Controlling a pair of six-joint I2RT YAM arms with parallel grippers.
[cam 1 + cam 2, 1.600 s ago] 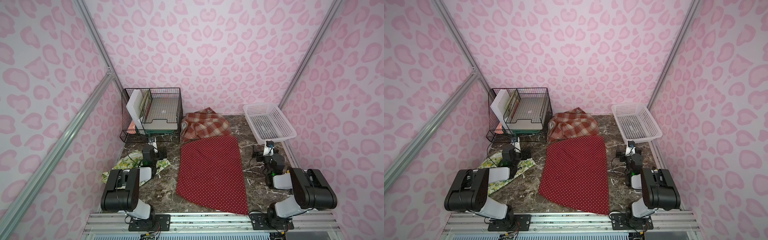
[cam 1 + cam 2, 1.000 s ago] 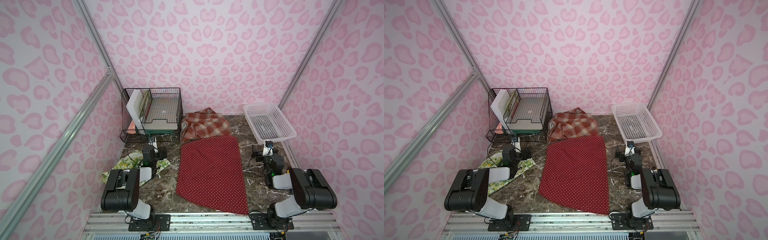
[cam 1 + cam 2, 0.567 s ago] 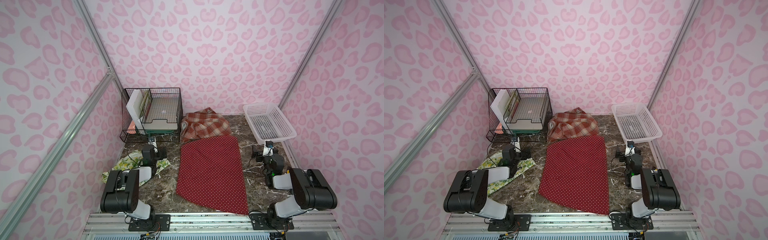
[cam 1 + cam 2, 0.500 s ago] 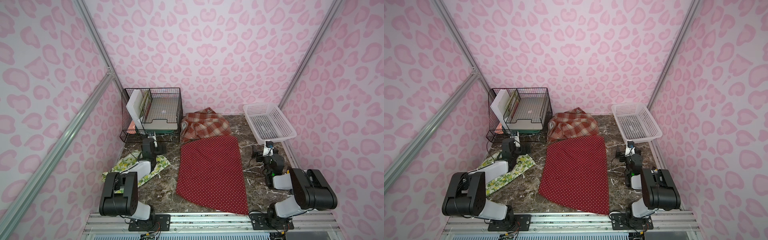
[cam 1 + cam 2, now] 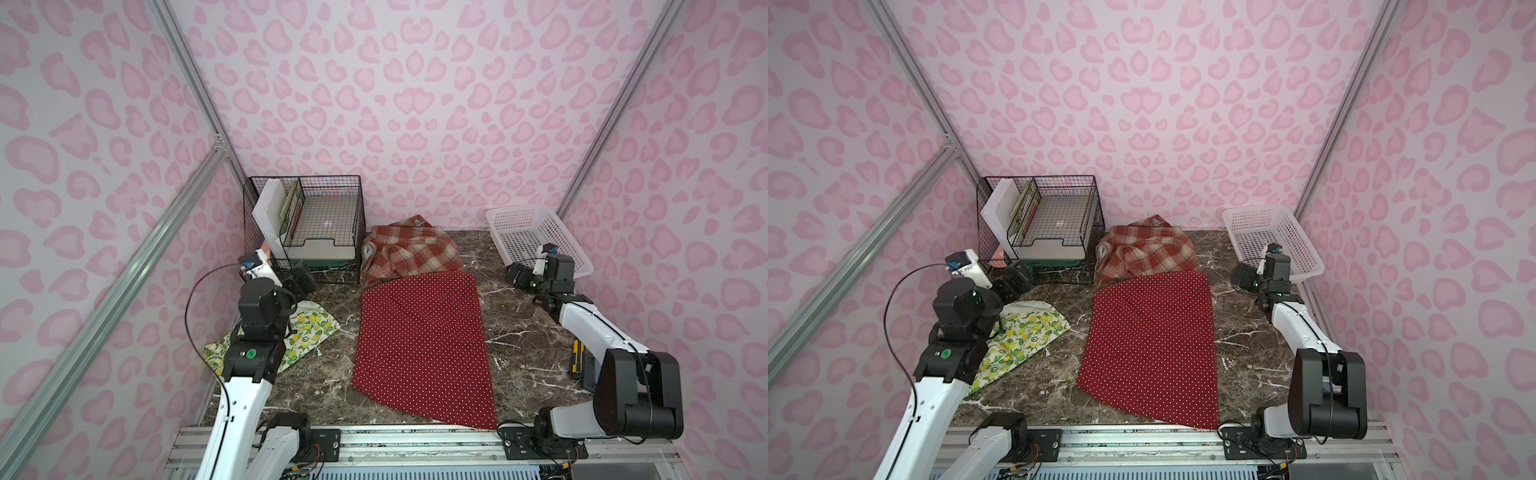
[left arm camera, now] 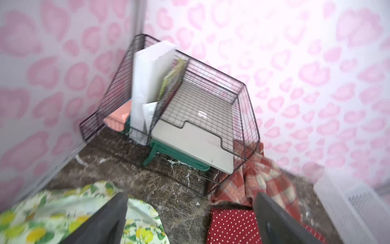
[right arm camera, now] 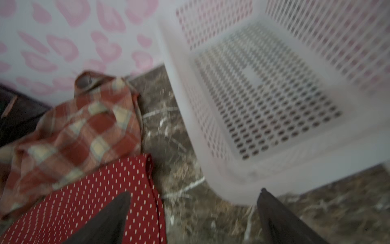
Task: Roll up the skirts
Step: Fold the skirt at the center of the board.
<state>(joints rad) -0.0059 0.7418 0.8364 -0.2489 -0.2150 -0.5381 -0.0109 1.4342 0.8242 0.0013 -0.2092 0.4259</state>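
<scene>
Three skirts lie on the marble table. The red polka-dot skirt (image 5: 424, 345) (image 5: 1150, 345) is spread flat in the middle. Behind it, the plaid skirt (image 5: 409, 251) (image 7: 80, 124) is crumpled at the back wall. At the left lies the lemon-print skirt (image 5: 309, 330) (image 6: 52, 213), partly under my left arm. My left gripper (image 5: 301, 282) (image 6: 190, 200) hangs open and empty above the bare table between the lemon skirt and the wire rack. Open and empty too, my right gripper (image 5: 519, 276) (image 7: 194, 196) hovers between the polka-dot skirt's far right corner and the white basket.
A black wire rack (image 5: 320, 232) (image 6: 190, 105) holding flat boards stands at the back left. A white perforated basket (image 5: 536, 239) (image 7: 263, 105) sits at the back right. A small yellow and black tool (image 5: 575, 359) lies by the right wall.
My left arm has lifted and reached toward the back, uncovering more of the lemon skirt. The right arm has lifted and reached forward to the white basket. No skirt has moved.
</scene>
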